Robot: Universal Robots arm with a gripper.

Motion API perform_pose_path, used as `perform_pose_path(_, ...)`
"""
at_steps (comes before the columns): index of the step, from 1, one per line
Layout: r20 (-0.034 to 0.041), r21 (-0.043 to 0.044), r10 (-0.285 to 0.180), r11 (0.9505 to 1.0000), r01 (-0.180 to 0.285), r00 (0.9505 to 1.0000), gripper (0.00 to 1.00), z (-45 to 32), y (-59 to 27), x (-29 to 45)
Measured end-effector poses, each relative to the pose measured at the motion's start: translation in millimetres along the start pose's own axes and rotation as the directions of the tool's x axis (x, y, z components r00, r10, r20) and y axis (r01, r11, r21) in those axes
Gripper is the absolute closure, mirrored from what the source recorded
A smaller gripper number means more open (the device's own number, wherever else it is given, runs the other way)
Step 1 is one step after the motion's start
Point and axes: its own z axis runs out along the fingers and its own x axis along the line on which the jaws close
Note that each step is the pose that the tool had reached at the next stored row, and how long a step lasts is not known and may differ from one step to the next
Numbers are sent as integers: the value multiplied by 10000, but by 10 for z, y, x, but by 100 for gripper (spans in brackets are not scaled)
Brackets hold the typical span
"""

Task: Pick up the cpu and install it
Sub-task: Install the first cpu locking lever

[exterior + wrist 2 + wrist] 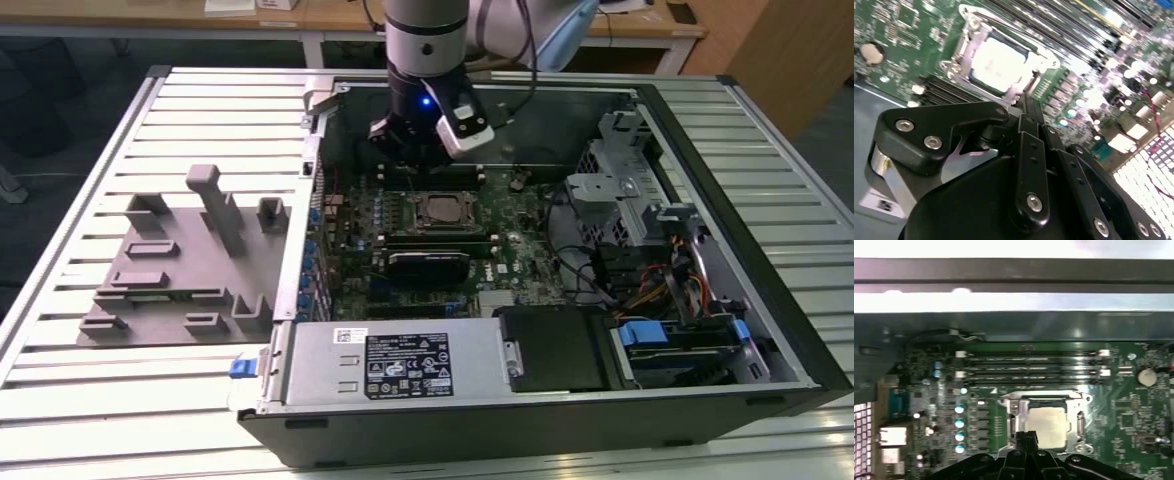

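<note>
Exterior view: tool (424,150) hung above the motherboard socket (435,211), fingers pinched together, holding nothing. cpu (1048,426) already sat in socket; install looked mostly done.

Silver-topped square cpu (1045,426) flat in the metal-framed motherboard socket (1078,426).

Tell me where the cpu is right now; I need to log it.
The cpu lies in the metal-framed socket at the middle of the green motherboard inside the open computer case, just below the gripper in the exterior view.
</note>
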Motion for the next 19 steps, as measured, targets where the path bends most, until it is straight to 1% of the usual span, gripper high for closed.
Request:
perform_pose_path(9, 0, -9, 15, 10000, -15, 10000, 89, -9, -10, 240)
perform_pose_path(12, -2, -49, 19, 10000, -19, 10000, 89, -11, -13, 296)
perform_pose_path(13, -7, -156, 22, 9999, -22, 10000, 89, -11, -14, 319)
perform_pose_path(15, -16, -334, 29, 9994, -29, 10000, 89, -12, -14, 333)
perform_pose_path(17, -26, -540, 34, 9985, -35, 10000, 89, -12, -15, 346)
perform_pose_path(19, -40, -805, 44, 9967, -47, 10000, 89, -12, -15, 355)
